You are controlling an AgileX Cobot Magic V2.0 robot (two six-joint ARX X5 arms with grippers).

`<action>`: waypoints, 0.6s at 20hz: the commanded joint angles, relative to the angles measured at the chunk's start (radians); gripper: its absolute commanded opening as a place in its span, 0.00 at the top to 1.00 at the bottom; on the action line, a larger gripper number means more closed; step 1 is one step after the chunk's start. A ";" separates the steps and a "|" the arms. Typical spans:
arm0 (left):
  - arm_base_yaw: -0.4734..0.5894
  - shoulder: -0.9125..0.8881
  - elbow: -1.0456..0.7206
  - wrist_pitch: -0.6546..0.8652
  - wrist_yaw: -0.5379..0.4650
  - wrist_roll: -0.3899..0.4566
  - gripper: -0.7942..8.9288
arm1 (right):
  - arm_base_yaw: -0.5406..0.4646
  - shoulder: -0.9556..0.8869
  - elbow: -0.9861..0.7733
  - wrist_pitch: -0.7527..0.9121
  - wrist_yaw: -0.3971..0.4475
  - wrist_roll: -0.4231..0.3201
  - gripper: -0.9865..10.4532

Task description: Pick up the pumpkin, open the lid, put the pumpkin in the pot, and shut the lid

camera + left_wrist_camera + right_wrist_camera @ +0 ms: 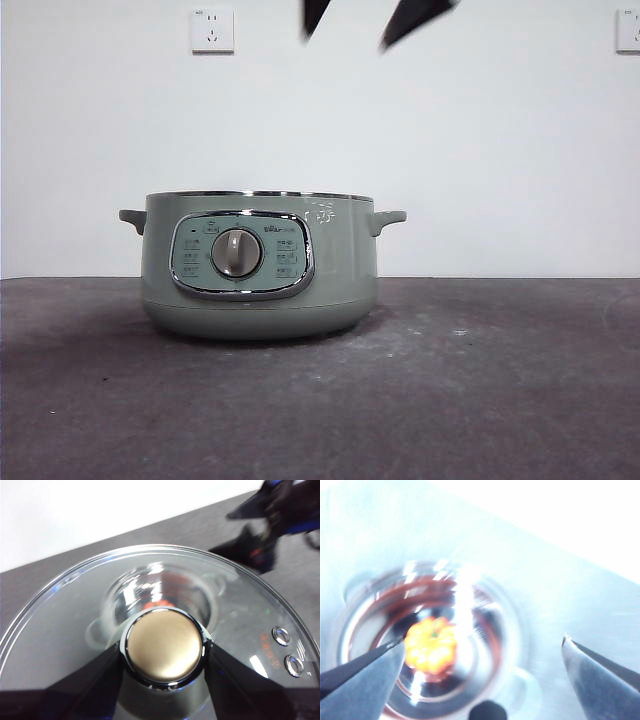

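The sage-green pot [260, 265] stands uncovered on the table, its dial facing the front view. The orange pumpkin [431, 645] lies inside the pot [492, 630], on its shiny bottom. High above it my right gripper [484, 641] is open and holds nothing; its two black tips [347, 40] show at the top edge of the front view. My left gripper [164, 652] is shut on the round knob [164, 645] of the glass lid [75, 615], held in the air off the pot and out of the front view.
The dark grey table [480, 400] stretches on both sides of the pot. A white wall with two sockets [212, 30] [628, 30] stands behind. The right arm [270, 525] shows beyond the lid in the left wrist view.
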 commanded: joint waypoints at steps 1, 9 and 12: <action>-0.001 0.056 0.005 0.089 0.011 0.014 0.93 | -0.006 -0.142 -0.003 -0.063 0.002 0.042 0.45; -0.045 0.319 0.005 0.278 0.011 0.030 0.93 | 0.012 -0.450 -0.003 -0.287 -0.007 0.059 0.45; -0.072 0.387 0.005 0.347 0.010 0.030 0.93 | 0.021 -0.495 -0.003 -0.354 -0.022 0.078 0.45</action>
